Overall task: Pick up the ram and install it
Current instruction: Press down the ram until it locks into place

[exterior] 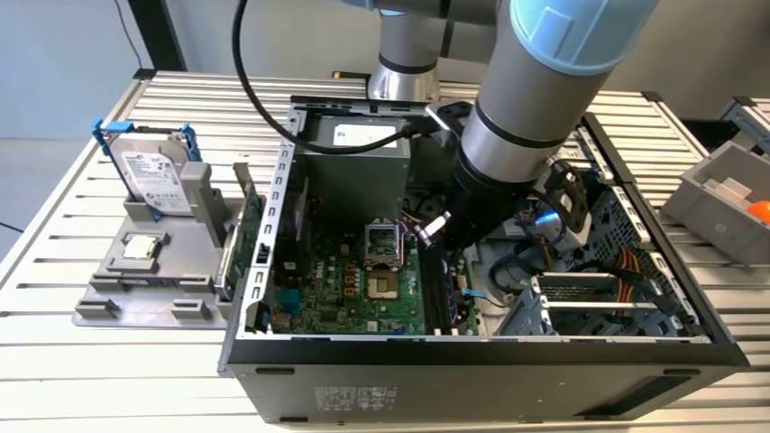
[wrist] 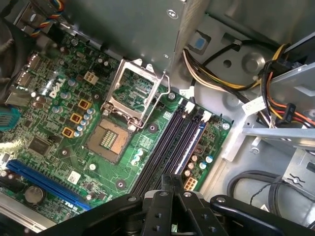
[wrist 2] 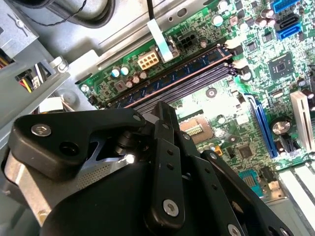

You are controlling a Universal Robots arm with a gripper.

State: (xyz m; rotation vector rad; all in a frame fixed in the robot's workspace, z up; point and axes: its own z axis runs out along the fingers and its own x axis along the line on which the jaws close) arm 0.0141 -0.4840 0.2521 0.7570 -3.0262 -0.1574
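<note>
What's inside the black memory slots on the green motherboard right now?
In the second wrist view, a bluish-green ram stick stands in the slot nearest the board's edge; the neighbouring black slots look empty. The black gripper covers their near ends.

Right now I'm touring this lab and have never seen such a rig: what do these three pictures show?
A robot arm reaches into an open computer case on a slatted metal table. One camera watches from off the arm. Two ride near its wrist, looking past the pincer at the green motherboard. The ram, a long thin stick, lies along a slot just beyond the pincer. Beside the case, a grey holder carries a hard drive.
</note>
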